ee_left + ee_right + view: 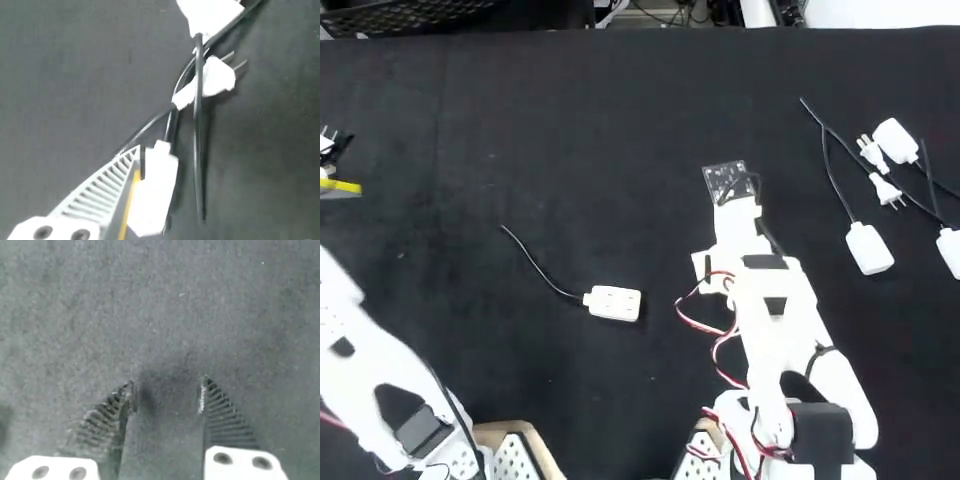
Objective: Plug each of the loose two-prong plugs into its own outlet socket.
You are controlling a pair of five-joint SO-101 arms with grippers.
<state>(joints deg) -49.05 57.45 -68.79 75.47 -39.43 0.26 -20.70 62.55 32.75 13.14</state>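
My left gripper (142, 165) sits at the table's far left edge (328, 170), open, with a white cord-end block (152, 195) near its ribbed finger (107, 185); the other finger is hidden. Just beyond it lies a white two-prong plug (217, 75) among crossing black cords, with another white piece (210, 15) farther on. My right gripper (167, 390) stands open over bare black cloth at mid-table (730, 180), nothing between its fingers. A white outlet socket (613, 302) with a black cord lies to its left. Two loose plugs (890, 190) (870, 152) lie at the far right.
Near the right edge lie two white socket blocks (868, 247) (950, 250) and a white adapter (895, 140), joined by thin black cords. The black cloth (570, 120) covers the whole table. The arm bases stand along the front edge.
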